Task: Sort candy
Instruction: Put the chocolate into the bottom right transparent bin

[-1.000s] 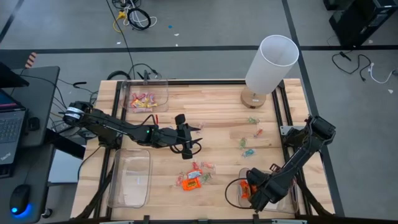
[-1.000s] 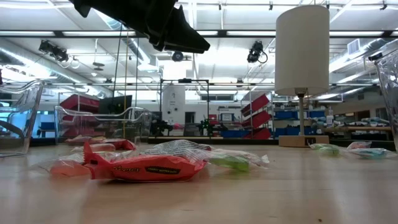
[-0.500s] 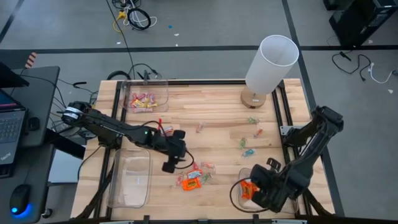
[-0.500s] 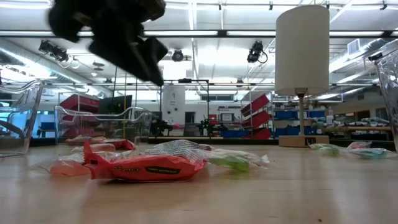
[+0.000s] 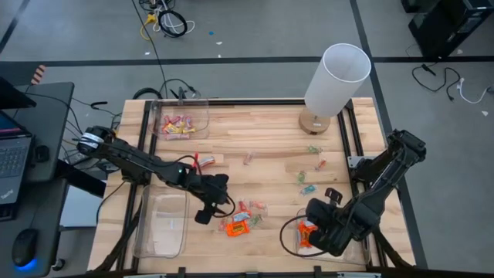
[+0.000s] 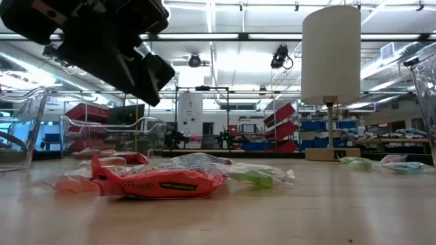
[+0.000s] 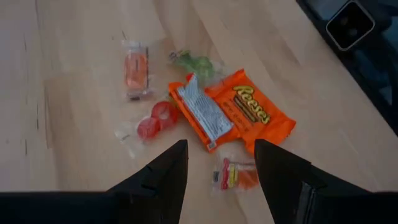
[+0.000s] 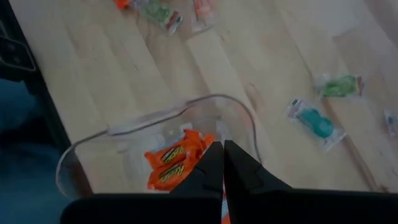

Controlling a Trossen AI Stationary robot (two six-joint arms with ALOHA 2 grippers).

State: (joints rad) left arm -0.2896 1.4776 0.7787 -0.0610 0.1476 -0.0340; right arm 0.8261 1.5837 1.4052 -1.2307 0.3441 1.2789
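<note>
At lower centre, the part-open left gripper (image 7: 216, 163) hovers to the left of the candy pile, not yet over the orange Reese's pack (image 7: 249, 113); the right gripper (image 8: 221, 163) is pressed together, empty, over its bin (image 8: 118, 132).

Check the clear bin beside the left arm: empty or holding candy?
Empty, as far as shown: the clear bin in the high view shows only bare plastic, while the far bin holds pink sweets.

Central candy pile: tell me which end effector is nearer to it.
Left. The left end effector hangs open beside the central candy pile; the right end effector sits shut over the clear bin.
</note>
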